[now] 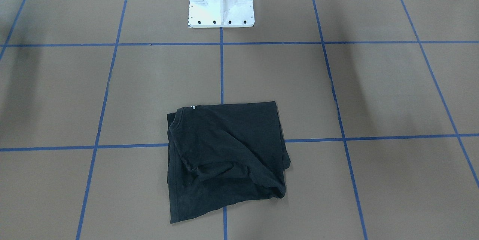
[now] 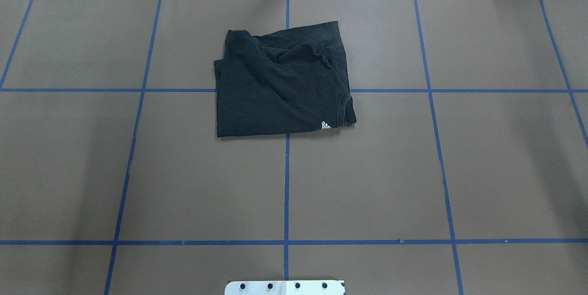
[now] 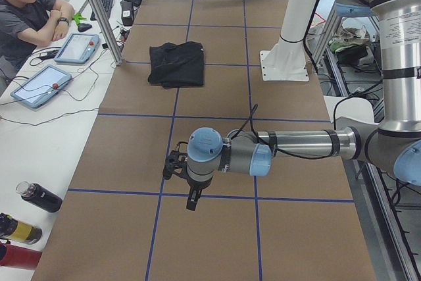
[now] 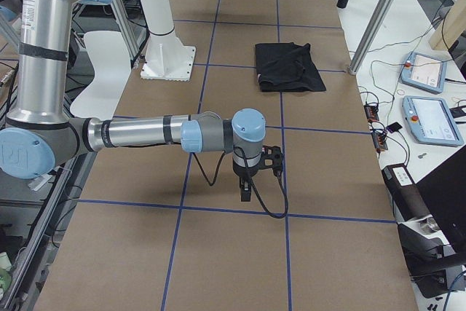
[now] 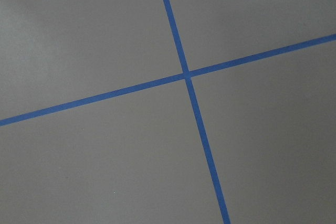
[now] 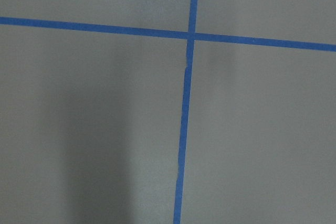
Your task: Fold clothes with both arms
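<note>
The black T-shirt [image 2: 280, 83] lies folded into a rough rectangle on the brown table, plain side up, with a small white logo near its collar; it also shows in the front view [image 1: 224, 157] and both side views [image 3: 176, 64] [image 4: 287, 67]. No graphic shows. My left gripper [image 3: 191, 199] hangs over bare table far from the shirt, seen only in the left side view; I cannot tell if it is open or shut. My right gripper [image 4: 246, 191] hangs likewise at the other end, seen only in the right side view; I cannot tell its state. Both wrist views show only table and blue tape.
The white bolted pedestal [image 1: 220, 4] stands at the robot's side of the table. Blue tape lines [image 2: 286, 184] grid the brown surface. A seated operator [image 3: 29, 14], tablets [image 3: 39, 83] and bottles [image 3: 39, 197] are on a white side bench.
</note>
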`<act>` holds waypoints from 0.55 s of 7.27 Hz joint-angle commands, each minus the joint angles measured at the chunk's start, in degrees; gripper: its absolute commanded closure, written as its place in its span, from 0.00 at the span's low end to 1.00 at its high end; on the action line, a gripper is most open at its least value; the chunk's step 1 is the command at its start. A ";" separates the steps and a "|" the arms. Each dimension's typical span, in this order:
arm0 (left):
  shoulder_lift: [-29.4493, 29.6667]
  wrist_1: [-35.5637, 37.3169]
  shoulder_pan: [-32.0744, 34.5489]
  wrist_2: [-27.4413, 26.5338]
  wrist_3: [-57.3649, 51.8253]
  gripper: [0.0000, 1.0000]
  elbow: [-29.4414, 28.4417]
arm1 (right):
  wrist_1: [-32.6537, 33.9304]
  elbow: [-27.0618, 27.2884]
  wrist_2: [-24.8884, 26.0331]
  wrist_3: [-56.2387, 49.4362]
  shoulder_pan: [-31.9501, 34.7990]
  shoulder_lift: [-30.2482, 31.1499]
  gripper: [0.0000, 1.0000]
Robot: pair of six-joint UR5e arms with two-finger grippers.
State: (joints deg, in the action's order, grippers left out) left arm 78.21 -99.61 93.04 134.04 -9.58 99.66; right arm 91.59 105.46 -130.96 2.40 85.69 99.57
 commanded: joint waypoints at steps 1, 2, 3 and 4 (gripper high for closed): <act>-3.31 0.03 -0.31 -0.18 -0.26 0.00 4.30 | -0.01 0.01 -0.09 0.06 0.00 0.01 0.00; -3.41 -0.23 -0.31 -0.09 -0.26 0.00 4.57 | -0.01 0.01 -0.09 0.07 0.00 0.01 0.00; -3.32 -0.41 -0.40 0.08 -0.18 0.00 4.32 | 0.08 -0.08 -0.09 -0.02 0.00 0.01 0.00; -3.32 -0.32 -0.40 0.09 0.00 0.00 4.23 | 0.08 0.01 -0.09 0.06 0.00 0.01 0.00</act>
State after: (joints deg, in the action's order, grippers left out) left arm 74.95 -99.90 92.69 134.05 -9.74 103.90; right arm 91.64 105.43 -131.04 2.42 85.69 99.58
